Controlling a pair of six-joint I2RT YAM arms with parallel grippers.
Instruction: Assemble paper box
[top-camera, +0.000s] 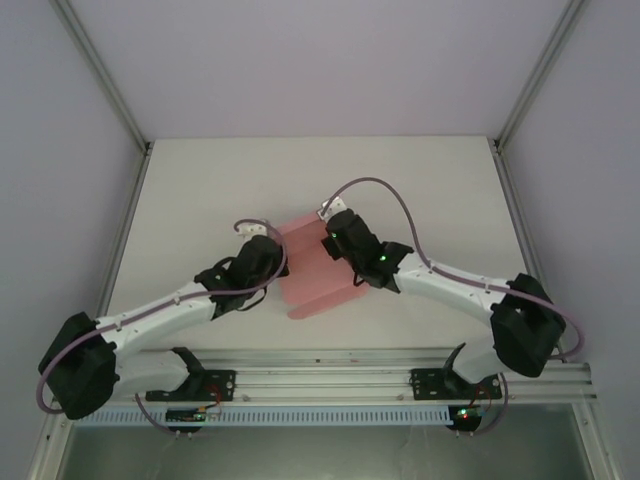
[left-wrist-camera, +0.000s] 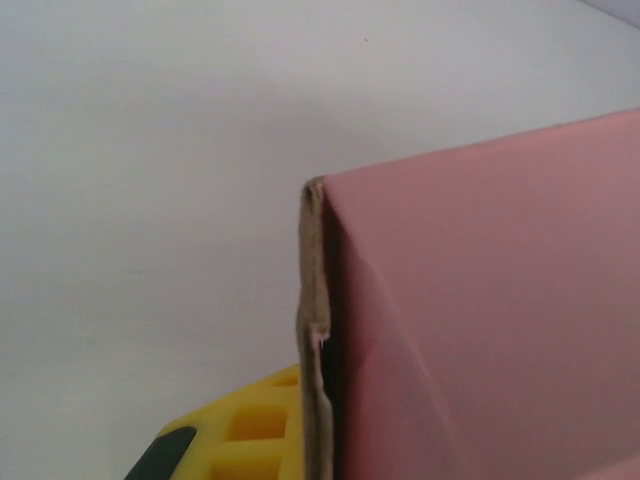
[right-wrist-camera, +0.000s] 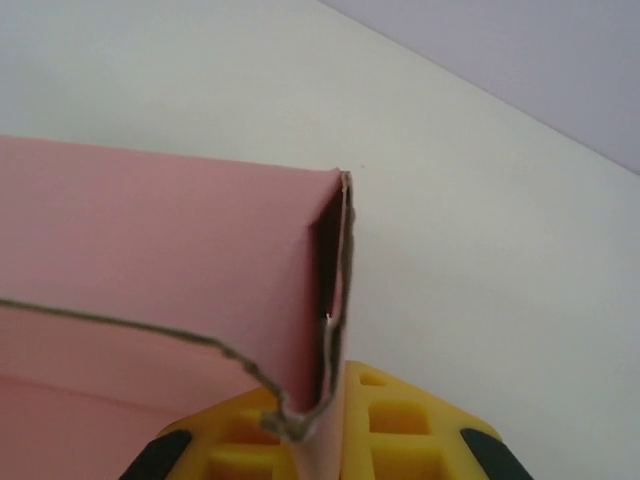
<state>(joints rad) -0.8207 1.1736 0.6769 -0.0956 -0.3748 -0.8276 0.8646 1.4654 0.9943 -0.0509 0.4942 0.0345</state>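
The paper box (top-camera: 312, 285) lay at the middle of the white table (top-camera: 200, 190) in the top external view. It was a pale pink piece of card, partly folded, between the two wrists. The left gripper (top-camera: 272, 252) met its left edge, a little left of frame centre. The right gripper (top-camera: 332, 240) met its upper right corner, just above centre. Both arms reached inward from the bottom corners of the frame, and thin mauve cables looped over them.

In the left wrist view, the pink card covered the right half of the frame. Its raw brown edge ran down from the middle to the bottom, pressed against a yellow finger pad (left-wrist-camera: 255, 435) at the lower left. The card hid the other finger. The left jaws were clenched, and they appeared to grip that edge of the paper box.

In the right wrist view, a folded pink panel stood across the left and centre of the frame. Its torn-looking edge curled down into the gap between the yellow pads (right-wrist-camera: 405, 425) at the bottom. The right jaws were clamped on that edge.
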